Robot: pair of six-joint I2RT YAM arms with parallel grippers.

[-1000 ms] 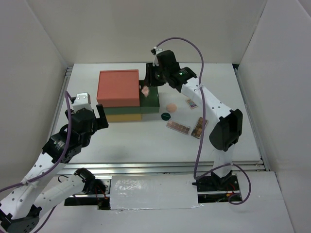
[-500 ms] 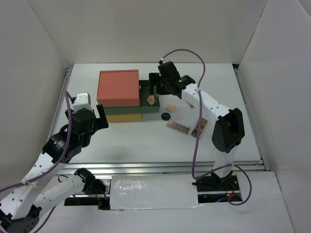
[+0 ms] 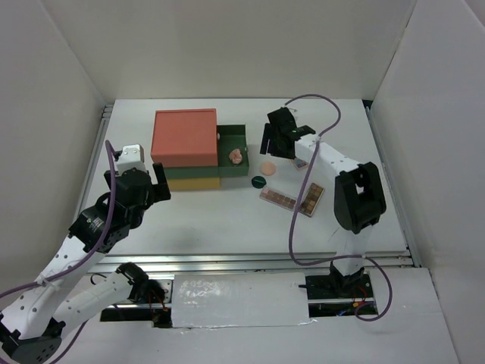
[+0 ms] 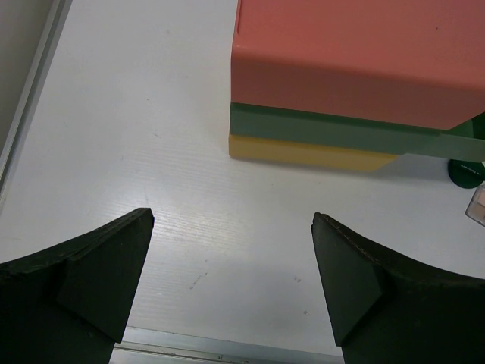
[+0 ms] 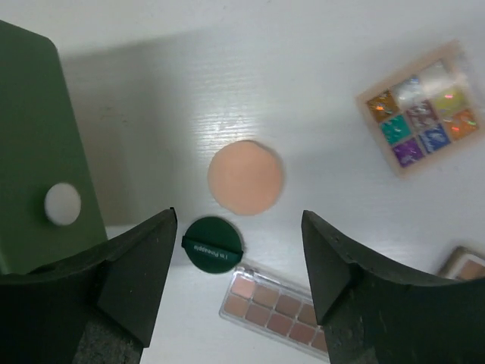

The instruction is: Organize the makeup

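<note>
A peach puff (image 3: 236, 156) lies in the open green drawer (image 3: 232, 140) of the stacked drawer box (image 3: 184, 136). A second peach puff (image 3: 268, 167) (image 5: 245, 177), a dark-green disc (image 3: 259, 181) (image 5: 214, 244), two long brownish palettes (image 3: 278, 199) (image 3: 311, 199) and a small square palette (image 5: 420, 108) lie on the table. My right gripper (image 3: 271, 144) (image 5: 239, 220) is open and empty above the puff and the disc. My left gripper (image 3: 155, 186) (image 4: 233, 220) is open and empty, left of the box. The green tube is out of view.
The orange, green and yellow box (image 4: 356, 68) stands at the back left. White walls enclose the table on three sides. A metal rail (image 3: 250, 262) runs along the near edge. Bare table (image 3: 204, 220) lies in front of the box.
My right gripper let the peach puff go into the green drawer, then moved right, away from the drawer, over the items on the table. The left arm has barely moved.
</note>
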